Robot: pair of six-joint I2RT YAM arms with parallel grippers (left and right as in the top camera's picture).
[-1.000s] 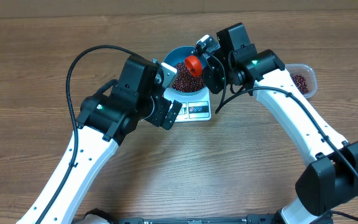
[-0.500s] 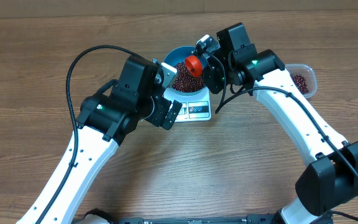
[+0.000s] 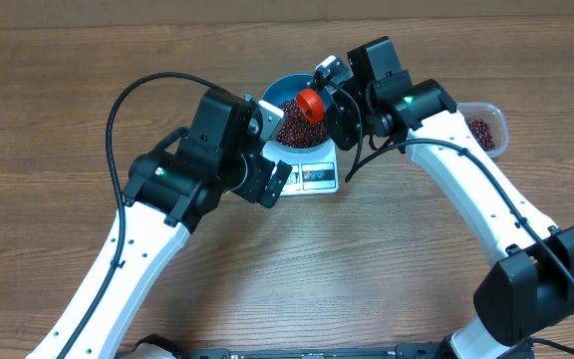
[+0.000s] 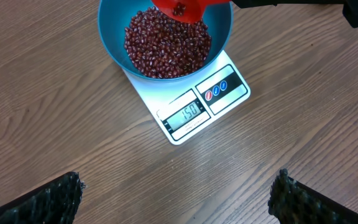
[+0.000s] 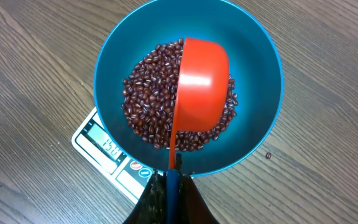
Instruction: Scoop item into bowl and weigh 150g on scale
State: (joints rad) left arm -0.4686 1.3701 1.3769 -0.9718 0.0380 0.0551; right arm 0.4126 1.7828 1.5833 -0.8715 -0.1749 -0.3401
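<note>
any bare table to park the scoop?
Free: table left of the left arm; the near strip between it and the right arm, in front of the scale; the corner beyond the tub. Crowded: around the bowl, where the right tool holds the scoop over the beans and the left tool hangs open.

Access over bowl (image 5: 253, 74) blocked in the middle: red scoop (image 5: 201, 87), pinched in the right claw (image 5: 169, 180), hangs tilted above the beans (image 5: 148, 112). Blue wall shows free on both sides.
Left claw (image 4: 174, 190) spread wide above the scale (image 4: 154, 93) at its display end.
Clear tub (image 3: 486, 128) stands beyond the right arm.
Counter (image 3: 48, 120) to the left is open wood.
</note>
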